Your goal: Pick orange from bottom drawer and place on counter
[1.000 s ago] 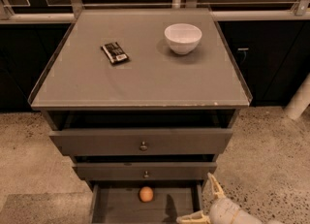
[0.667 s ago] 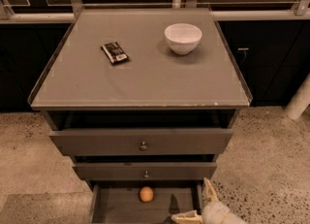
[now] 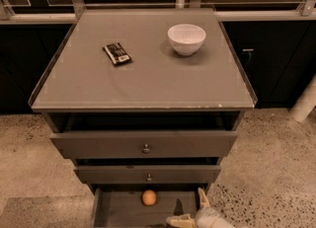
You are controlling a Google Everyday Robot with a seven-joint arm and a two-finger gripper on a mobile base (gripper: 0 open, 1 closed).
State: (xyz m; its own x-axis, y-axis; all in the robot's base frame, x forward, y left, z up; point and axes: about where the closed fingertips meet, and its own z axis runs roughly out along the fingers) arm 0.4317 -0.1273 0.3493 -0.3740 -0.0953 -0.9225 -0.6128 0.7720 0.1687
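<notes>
The orange lies on the floor of the open bottom drawer, near its back middle. My gripper is at the bottom edge of the view, over the drawer's right part, to the right of the orange and apart from it. Its two pale fingers are spread, one pointing up and one pointing left; nothing is between them. The counter is the broad grey top above the drawers.
A white bowl and a small dark packet sit on the counter. Two wider drawers with round knobs stand slightly open above the bottom one. Speckled floor lies on both sides; a white post stands at the right.
My gripper has shifted a little left and down toward the drawer, nearer the orange. The orange, bowl and packet have not moved.
</notes>
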